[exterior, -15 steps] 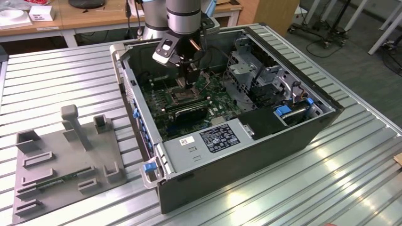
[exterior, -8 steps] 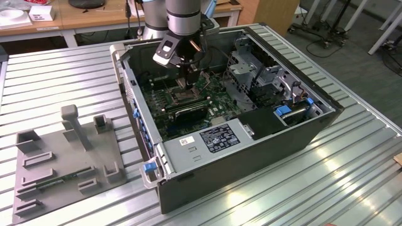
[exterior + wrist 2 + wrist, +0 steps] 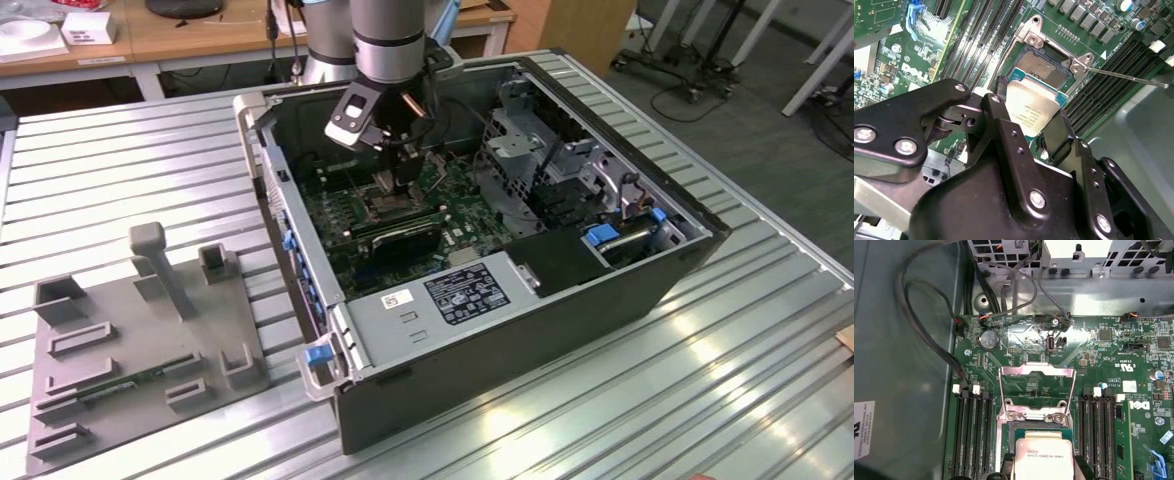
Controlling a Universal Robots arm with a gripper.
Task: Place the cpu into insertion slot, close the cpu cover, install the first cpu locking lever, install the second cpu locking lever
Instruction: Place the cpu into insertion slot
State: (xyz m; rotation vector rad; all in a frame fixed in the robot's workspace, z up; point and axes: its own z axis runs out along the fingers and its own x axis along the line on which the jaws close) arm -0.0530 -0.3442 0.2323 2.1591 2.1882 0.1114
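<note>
1. The black two-fingered gripper (image 3: 1029, 114) is clamped on the cpu (image 3: 1032, 102), with one finger against each of two opposite edges. In the exterior view it reaches down into the middle of the open computer case (image 3: 534, 350).
2. The cpu has its silver-grey top facing up and overlaps part of the insertion slot (image 3: 1046, 67). The rest of the pin field is uncovered. Whether the chip touches the socket cannot be told.
3. The cpu cover (image 3: 1037, 371) stands raised on its hinge, on the far side of the slot from the cpu. Green board shows through its cut-out centre.
4. A locking lever (image 3: 1126, 77), a thin metal rod, runs outward from a corner of the socket.
5. Black memory slots (image 3: 974, 440) flank the socket on both sides of the green motherboard (image 3: 1094, 355). A coin cell battery (image 3: 989, 340) sits beyond the cover, and black cables (image 3: 924, 300) loop past the board's edge.
6. The case lies on its side on a ribbed metal table (image 3: 667, 410). Its silver power supply (image 3: 454, 295) is at the lower centre of the exterior view.
7. A grey fixture tray (image 3: 120, 340) lies at the exterior view's lower left, just beside the case and well apart from the gripper.
</note>
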